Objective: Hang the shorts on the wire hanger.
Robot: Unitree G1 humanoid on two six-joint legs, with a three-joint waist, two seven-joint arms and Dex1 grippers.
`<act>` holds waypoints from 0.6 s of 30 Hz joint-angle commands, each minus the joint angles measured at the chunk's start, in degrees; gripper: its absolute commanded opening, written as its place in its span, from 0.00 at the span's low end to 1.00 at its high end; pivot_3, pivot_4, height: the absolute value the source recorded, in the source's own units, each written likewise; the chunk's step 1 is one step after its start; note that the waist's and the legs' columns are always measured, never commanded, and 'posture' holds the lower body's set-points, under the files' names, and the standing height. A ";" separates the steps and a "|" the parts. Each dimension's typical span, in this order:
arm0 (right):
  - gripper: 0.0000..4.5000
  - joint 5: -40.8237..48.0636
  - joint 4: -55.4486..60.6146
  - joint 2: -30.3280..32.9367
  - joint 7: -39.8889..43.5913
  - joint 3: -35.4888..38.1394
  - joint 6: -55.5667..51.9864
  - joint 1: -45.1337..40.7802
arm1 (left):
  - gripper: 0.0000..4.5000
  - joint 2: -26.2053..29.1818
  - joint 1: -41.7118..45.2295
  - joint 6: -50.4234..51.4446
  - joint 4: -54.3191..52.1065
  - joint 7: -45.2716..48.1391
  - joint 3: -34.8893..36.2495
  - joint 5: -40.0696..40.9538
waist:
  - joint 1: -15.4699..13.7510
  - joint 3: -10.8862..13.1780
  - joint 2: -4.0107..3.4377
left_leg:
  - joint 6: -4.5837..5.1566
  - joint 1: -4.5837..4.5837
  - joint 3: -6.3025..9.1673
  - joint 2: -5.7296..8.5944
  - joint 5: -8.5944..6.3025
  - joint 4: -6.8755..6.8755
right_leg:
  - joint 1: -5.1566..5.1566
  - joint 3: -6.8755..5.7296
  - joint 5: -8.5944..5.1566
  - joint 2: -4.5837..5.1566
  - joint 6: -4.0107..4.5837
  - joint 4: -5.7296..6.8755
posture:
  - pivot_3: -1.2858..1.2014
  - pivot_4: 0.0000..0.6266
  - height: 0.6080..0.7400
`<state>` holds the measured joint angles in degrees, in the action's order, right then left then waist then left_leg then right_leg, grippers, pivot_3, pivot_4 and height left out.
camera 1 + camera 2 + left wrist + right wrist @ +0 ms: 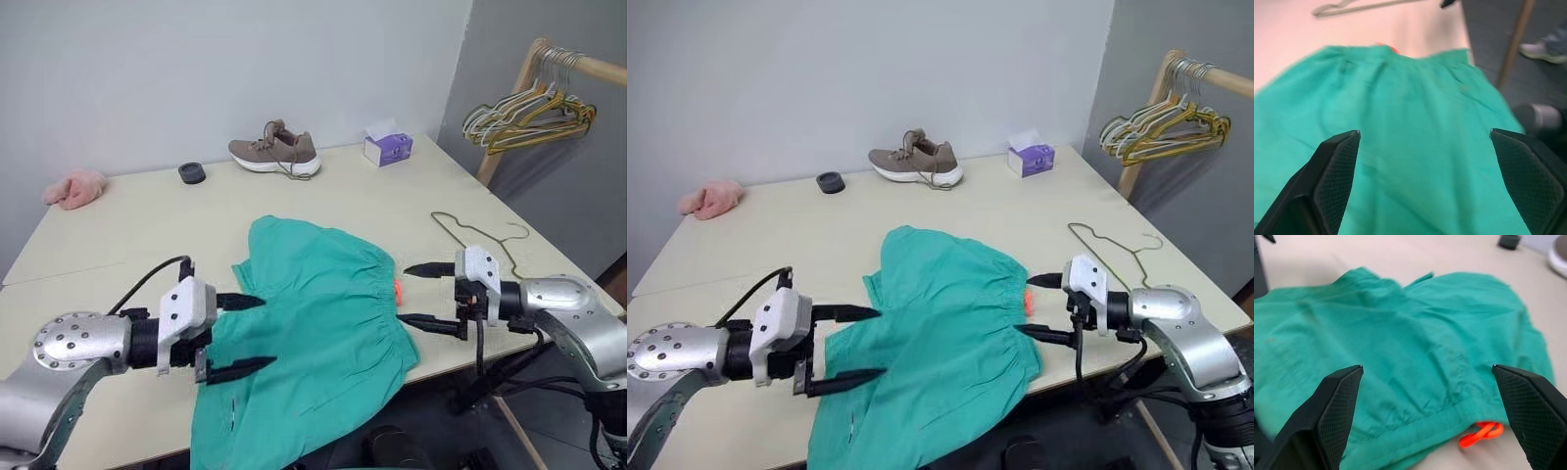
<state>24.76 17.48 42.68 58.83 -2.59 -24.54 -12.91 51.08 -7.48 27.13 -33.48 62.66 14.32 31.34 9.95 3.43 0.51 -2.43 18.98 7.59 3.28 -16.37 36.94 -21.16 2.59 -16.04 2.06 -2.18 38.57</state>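
1. Head camera, left eye: the teal-green cloth shorts with a gathered waistband (313,333) lie spread on the pale worktop (127,235), one end hanging over its near edge. Their gathered waist faces the right pincer (429,295), the long axis running from that waistband towards the left pincer (238,336). Both pincers gape wide and hold nothing; each flanks the cloth, the left one over it, the right one just beside the waistband and the small orange tag (398,290).

2. Right eye: the thin olive-green wire hanger (1112,252) lies flat beyond the right pincer, well apart from the left, so the right arm is the nearer to it. Nothing lies between shorts and hanger. Further off are a brown shoe (917,161), a purple tissue box (1032,158), a black ring (830,182), a pink fluffy item (711,199), and a rack of spare hangers (1161,129).

3. Left wrist: its spread fingers (1337,169) frame the teal cloth, not touching.

4. Right wrist: the waistband hem and orange tag lie between its open fingers (1528,404).
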 commanded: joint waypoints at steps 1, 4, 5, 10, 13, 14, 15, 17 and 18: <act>1.00 0.51 -2.02 -2.52 -8.57 6.49 -2.76 -2.19 | 1.00 -2.18 2.47 2.92 -0.19 -3.92 0.09 3.42 | -0.16 0.00 0.02 | 0.00 0.00 -0.01 0.01 0.00 0.02 | 0.00 0.01 0.01 0.00 -0.01 0.00 | 0.42 0.00 1.00; 1.00 -1.24 -5.97 -4.93 -18.48 12.02 -5.94 -1.63 | 1.00 -2.52 4.67 5.82 0.08 -4.51 0.59 6.81 | -0.34 -0.02 0.15 | 0.00 0.01 -0.01 0.03 0.00 0.05 | 0.02 0.04 0.02 0.00 -0.03 0.00 | 0.42 0.00 1.00; 1.00 -1.52 -6.99 -5.30 -20.60 13.21 -7.42 -1.41 | 1.00 -2.36 5.39 6.44 0.41 -4.55 0.72 7.56 | -0.45 -0.02 0.14 | 0.00 0.02 0.01 0.04 0.00 0.04 | 0.02 0.01 0.02 0.00 -0.03 0.00 | 0.41 0.00 1.00; 1.00 -5.84 -15.49 -7.88 -33.13 18.23 -10.43 -2.12 | 1.00 -2.03 14.40 8.15 3.46 -3.77 -3.48 8.55 | -0.36 -0.02 0.13 | 0.00 0.04 0.02 0.06 0.00 0.04 | 0.02 -0.02 0.01 -0.04 -0.01 0.01 | 0.40 0.00 1.00; 1.00 -7.62 -20.00 -7.95 -35.23 18.38 -9.09 -3.60 | 1.00 -2.34 18.78 8.44 4.59 -2.98 -6.59 7.93 | 0.30 -0.03 0.07 | 0.02 0.02 -0.17 0.10 0.00 0.03 | 0.00 0.00 0.02 -0.06 -0.01 0.01 | 0.40 0.00 1.00; 1.00 -8.51 -22.78 -7.59 -35.30 17.79 -8.41 -4.56 | 1.00 -2.69 20.80 8.39 5.31 -2.61 -7.99 7.58 | 0.99 -0.03 0.06 | 0.03 0.02 -0.20 0.10 -0.01 0.03 | -0.01 0.02 0.02 -0.07 -0.02 0.00 | 0.40 0.00 1.00; 1.00 -9.68 -26.02 -7.13 -35.26 16.99 -7.53 -5.55 | 1.00 -3.09 22.78 8.11 6.13 -2.21 -9.46 7.04 | 1.32 -0.03 0.07 | 0.06 0.01 -0.24 0.10 -0.02 0.03 | 0.00 0.03 0.02 -0.07 -0.02 0.00 | 0.40 0.00 1.00; 1.00 -11.49 -31.70 -6.50 -34.89 15.71 -6.20 -7.46 | 1.00 -3.69 25.81 7.20 7.84 -1.49 -11.83 5.89 | 2.20 -0.03 0.07 | 0.08 0.01 -0.28 0.10 -0.03 0.04 | 0.00 0.05 0.04 -0.09 -0.05 -0.02 | 0.40 0.00 1.00; 1.00 -12.05 -33.67 -6.36 -34.76 15.38 -5.80 -8.20 | 1.00 -3.88 26.68 6.81 8.47 -1.23 -12.55 5.38 | 2.69 -0.03 0.06 | 0.08 0.00 -0.32 0.10 -0.03 0.04 | 0.01 0.05 0.05 -0.21 -0.06 -0.03 | 0.40 0.00 1.00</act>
<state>14.13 -14.09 35.56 23.93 13.14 -32.28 -19.44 47.31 17.77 35.33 -25.85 60.81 2.34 37.56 12.64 3.40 0.58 -2.35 18.98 7.25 3.38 -16.40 36.98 -21.16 2.67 -15.99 1.76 -2.25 38.53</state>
